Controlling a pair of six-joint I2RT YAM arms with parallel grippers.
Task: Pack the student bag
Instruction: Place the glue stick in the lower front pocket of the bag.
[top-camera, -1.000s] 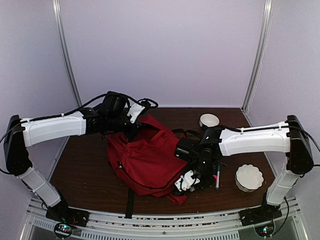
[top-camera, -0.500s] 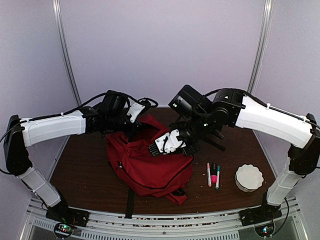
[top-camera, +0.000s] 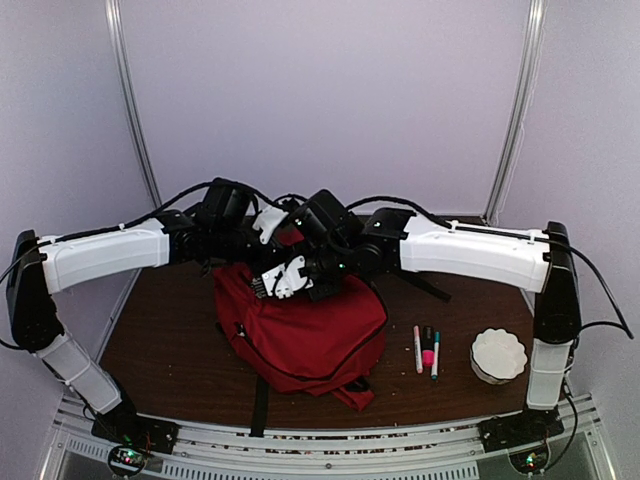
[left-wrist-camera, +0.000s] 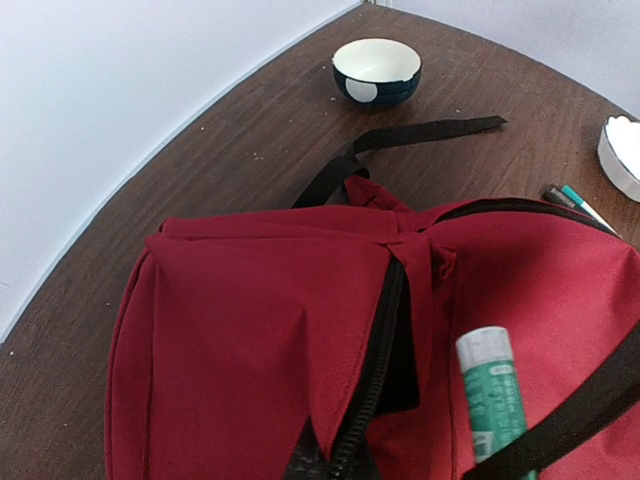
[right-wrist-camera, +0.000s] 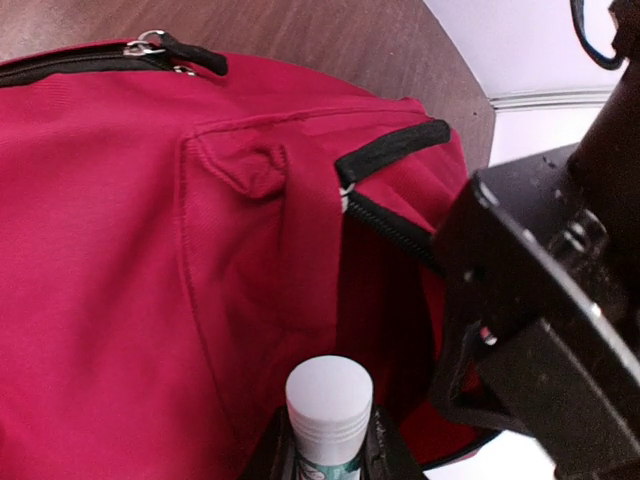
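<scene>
The student bag (top-camera: 310, 325) is a large red backpack lying in the middle of the table. My left gripper (top-camera: 275, 235) is shut on the fabric beside its black zip, lifting that edge so the opening (left-wrist-camera: 395, 340) gapes. In the left wrist view the pinched fabric runs to a point at the bottom edge (left-wrist-camera: 335, 465). My right gripper (top-camera: 268, 285) is shut on a glue stick (right-wrist-camera: 328, 405) with a white cap and green body. It hangs just over the bag (right-wrist-camera: 120, 250), next to the opening. The glue stick (left-wrist-camera: 490, 395) also shows in the left wrist view.
Three markers (top-camera: 428, 350) lie on the table right of the bag, with a white fluted bowl (top-camera: 498, 355) beyond them. A dark bowl with a white inside (left-wrist-camera: 376, 70) stands at the back, and a black strap (left-wrist-camera: 420, 135) trails toward it.
My right arm has swung from the table's front right, beside the markers, up and left over the bag, carrying the glue stick. The left arm has held still.
</scene>
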